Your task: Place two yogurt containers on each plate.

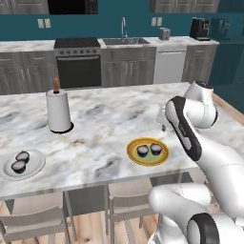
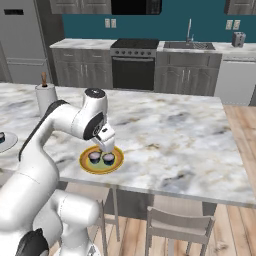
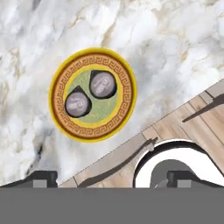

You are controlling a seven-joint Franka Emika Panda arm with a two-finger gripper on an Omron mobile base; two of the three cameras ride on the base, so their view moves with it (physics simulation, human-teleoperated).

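Note:
The yellow-rimmed plate point(image 1: 130, 152) point(image 2: 83, 163) point(image 3: 59, 109) lies near the island's front edge. Two yogurt containers point(image 1: 142, 151) point(image 1: 156, 149) point(image 2: 94, 158) point(image 2: 108, 159) point(image 3: 78, 103) point(image 3: 102, 84) sit side by side in its greenish centre. At the far left, the white plate point(image 1: 36, 162) point(image 2: 6, 143) holds two more yogurt containers point(image 1: 22, 156) point(image 1: 18, 166). My gripper point(image 2: 106, 146) point(image 3: 112, 177) hangs above the yellow plate, pointing down, apart from the cups. It is open with nothing between its fingertips point(image 3: 45, 176).
A tall white paper towel roll point(image 1: 58, 111) point(image 2: 45, 97) stands on the marble island behind the plates. Chairs point(image 1: 128, 200) point(image 2: 182, 225) are tucked under the island's front edge. A stove and sink line the back wall.

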